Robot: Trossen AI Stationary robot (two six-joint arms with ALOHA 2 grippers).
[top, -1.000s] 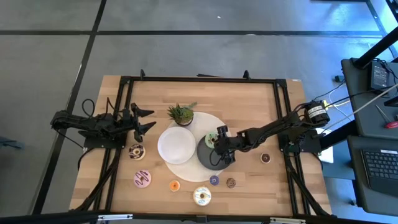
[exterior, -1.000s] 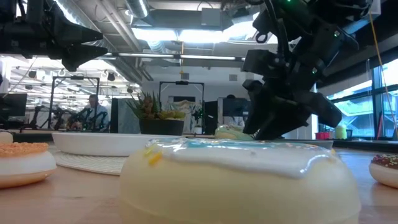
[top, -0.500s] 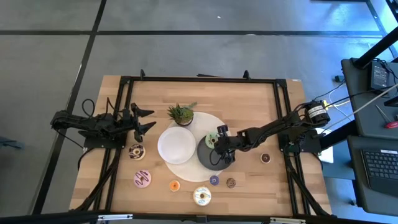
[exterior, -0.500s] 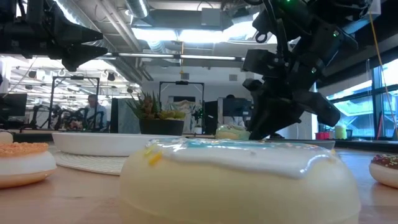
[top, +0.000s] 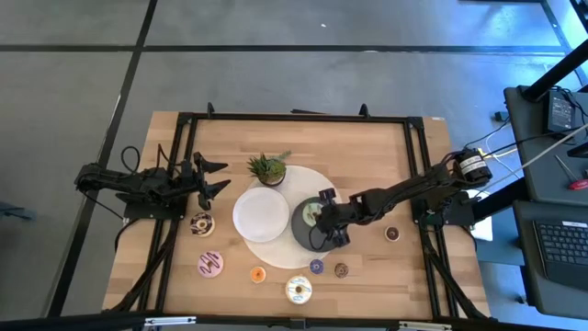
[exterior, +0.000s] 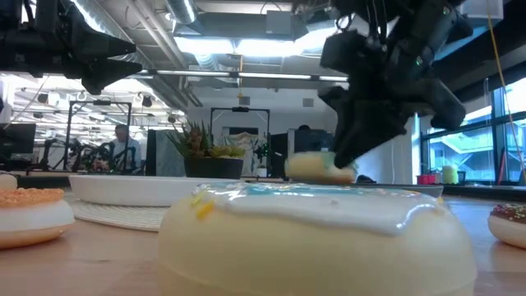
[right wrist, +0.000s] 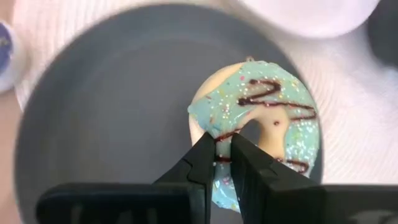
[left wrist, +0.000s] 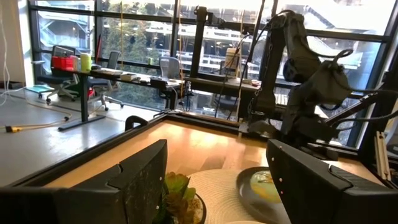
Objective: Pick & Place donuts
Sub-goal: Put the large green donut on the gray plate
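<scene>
A green-iced donut (right wrist: pixel 261 124) with chocolate drizzle hangs just over the dark grey plate (right wrist: pixel 93 124), and my right gripper (right wrist: pixel 222 142) is shut on it. The high view places this gripper (top: pixel 322 219) over the plate (top: pixel 303 232), right of the table's middle. From the low view the donut (exterior: pixel 316 168) shows under the dark fingers. My left gripper (top: pixel 219 176) waits open at the table's left side, above the wood, with nothing between its fingers (left wrist: pixel 143 180). My right gripper pinches the donut's ring (right wrist: pixel 214 124) between its two fingers, on the side of the ring nearest the gripper, beside the hole. The fingers slant down at it from the table's right side. The donut is raised a little off the dark plate.
A white plate (top: pixel 260 213) and a potted plant (top: pixel 267 168) share the round mat (top: pixel 317 179) with the dark plate. Loose donuts lie on the wood: chocolate-sprinkled (top: pixel 201 223), pink (top: pixel 211 265), orange (top: pixel 258 274), white (top: pixel 298 291), purple (top: pixel 316 267), brown (top: pixel 341 270), chocolate (top: pixel 392 233).
My right gripper has risen from the dark plate with the green-iced donut, which lay on the plate and now hangs just above it. My left gripper has kept still.
</scene>
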